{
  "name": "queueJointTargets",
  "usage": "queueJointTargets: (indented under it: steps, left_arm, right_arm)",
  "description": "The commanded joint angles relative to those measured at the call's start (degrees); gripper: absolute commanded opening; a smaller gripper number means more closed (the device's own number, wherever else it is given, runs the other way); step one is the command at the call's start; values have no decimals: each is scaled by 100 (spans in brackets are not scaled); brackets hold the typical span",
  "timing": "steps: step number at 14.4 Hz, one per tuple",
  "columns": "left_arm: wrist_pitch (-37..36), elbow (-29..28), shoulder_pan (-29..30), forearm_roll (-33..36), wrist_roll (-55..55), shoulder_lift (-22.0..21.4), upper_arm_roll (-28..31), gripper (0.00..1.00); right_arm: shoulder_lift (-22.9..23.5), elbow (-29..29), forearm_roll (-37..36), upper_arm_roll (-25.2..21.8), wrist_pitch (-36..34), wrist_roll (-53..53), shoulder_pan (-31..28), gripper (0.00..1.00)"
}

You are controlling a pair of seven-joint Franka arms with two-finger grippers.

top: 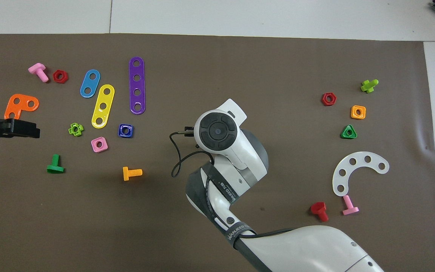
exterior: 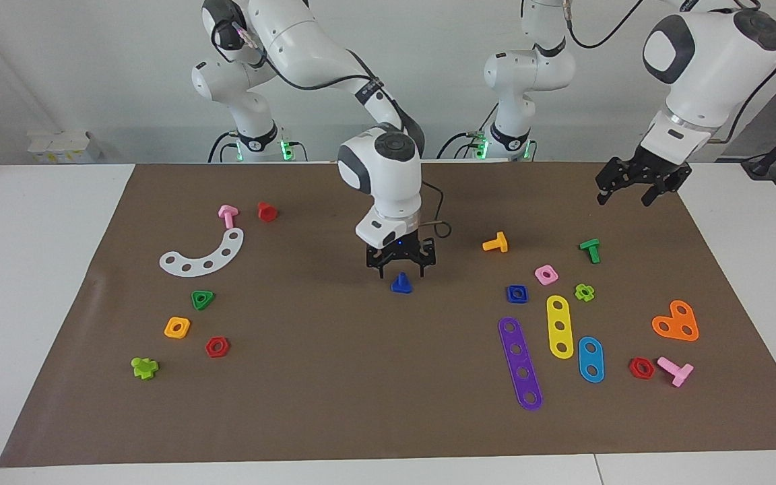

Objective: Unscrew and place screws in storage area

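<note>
The dark-blue bolt (exterior: pixel 401 283) stands on its wide head, stem up, on the brown mat near the table's middle. My right gripper (exterior: pixel 401 271) hangs just above it, open, with a finger on each side of the stem. In the overhead view the right arm's hand (top: pixel 217 130) hides both the gripper and the bolt. The storage area is the mat around the white curved strip (exterior: pixel 204 254), toward the right arm's end; it also shows in the overhead view (top: pixel 357 170). My left gripper (exterior: pixel 627 197) moves through the air, open and empty, over the mat's edge at the left arm's end.
A dark-blue square nut (exterior: pixel 516 294), purple strip (exterior: pixel 520 362), yellow strip (exterior: pixel 559 326), light-blue strip (exterior: pixel 591 359) and orange plate (exterior: pixel 676 322) lie toward the left arm's end. An orange bolt (exterior: pixel 496 243) lies between them and the right gripper. Small nuts and bolts surround the white strip.
</note>
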Motion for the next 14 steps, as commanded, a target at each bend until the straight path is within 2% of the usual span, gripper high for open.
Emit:
queueJointTargets:
  steps: [1,4,9,12,14]
  left_arm:
    - [-572,389,-62,231,-419,-57,-234,100]
    - [-724,427,-54,231,-480,-135,-252,100]
    - [-627,268,-54,231,-710,-215,-269,100]
    - [-645,154,-45,231,-674,-241,-269,100]
    - [-706,197,-45,240,-648,-145,-269,100]
  right_arm:
    - [81,17,-112,-28,98,26,13,62]
    - [125,-27,-112,-28,89,44,75,55]
    - [99,-229,-112,-28,19,26,84,52]
    - [90,-229,-104,-28,-7,35,84,45]
    - [99,-229,-104,-28,-8,35,84,43]
